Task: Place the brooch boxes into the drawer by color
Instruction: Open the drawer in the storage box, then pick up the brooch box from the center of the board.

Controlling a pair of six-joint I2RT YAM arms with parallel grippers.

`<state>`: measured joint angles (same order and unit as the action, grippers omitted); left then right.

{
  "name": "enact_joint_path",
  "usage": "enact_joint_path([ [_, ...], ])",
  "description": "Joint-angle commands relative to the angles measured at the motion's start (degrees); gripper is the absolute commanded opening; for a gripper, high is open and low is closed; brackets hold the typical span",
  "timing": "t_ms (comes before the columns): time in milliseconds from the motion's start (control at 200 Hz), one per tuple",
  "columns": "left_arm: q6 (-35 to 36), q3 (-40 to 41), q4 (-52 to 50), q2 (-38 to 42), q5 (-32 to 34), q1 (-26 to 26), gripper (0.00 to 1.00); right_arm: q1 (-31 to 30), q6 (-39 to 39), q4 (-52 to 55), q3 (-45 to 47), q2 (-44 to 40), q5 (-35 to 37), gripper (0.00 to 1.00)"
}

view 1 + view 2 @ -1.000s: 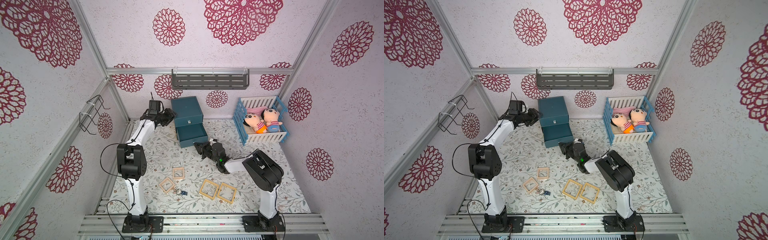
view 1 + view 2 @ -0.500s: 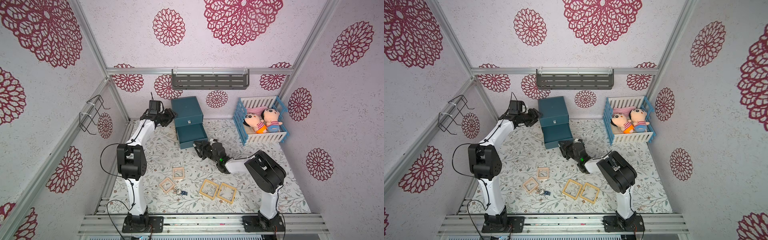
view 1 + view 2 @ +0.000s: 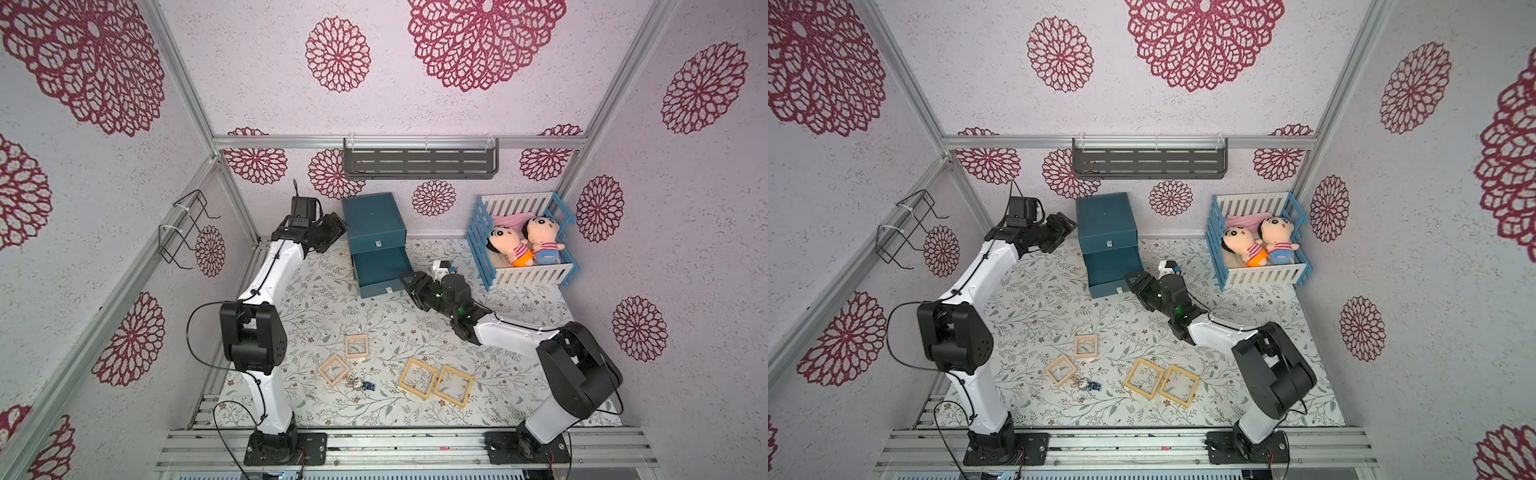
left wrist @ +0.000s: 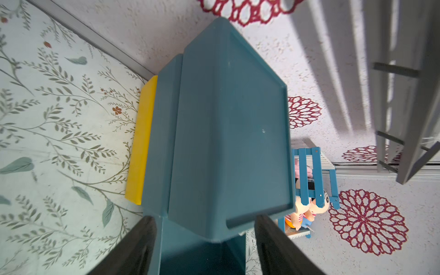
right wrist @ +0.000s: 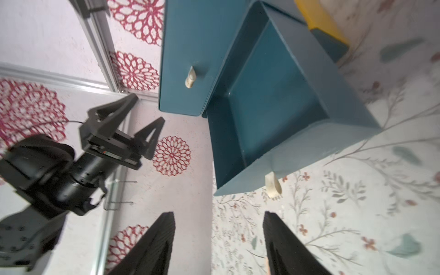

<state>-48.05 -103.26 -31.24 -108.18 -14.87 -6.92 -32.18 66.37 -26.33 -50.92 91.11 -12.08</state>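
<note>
The dark teal drawer chest (image 3: 374,222) (image 3: 1106,222) stands by the back wall, its bottom drawer (image 3: 380,270) (image 5: 273,100) pulled out and empty. My right gripper (image 3: 409,282) (image 5: 219,214) hangs open just off that drawer's front, near its pale pull (image 5: 273,185), with nothing between its fingers. Open as well, my left gripper (image 3: 336,226) (image 4: 206,217) sits at the chest's left side without touching it. Two pale pink brooch boxes (image 3: 356,346) (image 3: 333,370) and two larger tan ones (image 3: 417,378) (image 3: 453,385) lie flat near the front.
A blue-and-white crib (image 3: 523,245) with two dolls stands at the back right. A grey shelf (image 3: 419,164) hangs on the back wall and a wire rack (image 3: 187,228) on the left wall. A small trinket (image 3: 361,384) lies by the pink boxes. A yellow block (image 4: 140,142) sits against the chest's base.
My right gripper, shut a second ago, has opened by the drawer's front. The left gripper's jaws have widened. Both arms have risen and shifted a little.
</note>
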Motion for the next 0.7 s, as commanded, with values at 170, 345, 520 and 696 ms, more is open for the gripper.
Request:
enact_joint_path([
  [170,4.72,15.89,-5.56,16.15,12.39,-7.05,0.72,1.33,-31.70,12.44,6.91,-16.40,-11.78,0.63],
  [345,2.04,28.05,-5.41,25.76,16.20,-12.63,0.72,1.57,-38.41,18.98,11.46,-26.42,-15.06,0.58],
  [520,-1.25,37.10,-6.57,31.61,18.44,-18.05,0.71,1.69,-41.71,25.23,11.83,-32.02,-16.03,0.55],
  [696,-3.44,41.03,-12.69,33.61,22.92,-23.99,0.72,1.69,-44.66,29.17,10.71,-34.11,-17.06,0.55],
])
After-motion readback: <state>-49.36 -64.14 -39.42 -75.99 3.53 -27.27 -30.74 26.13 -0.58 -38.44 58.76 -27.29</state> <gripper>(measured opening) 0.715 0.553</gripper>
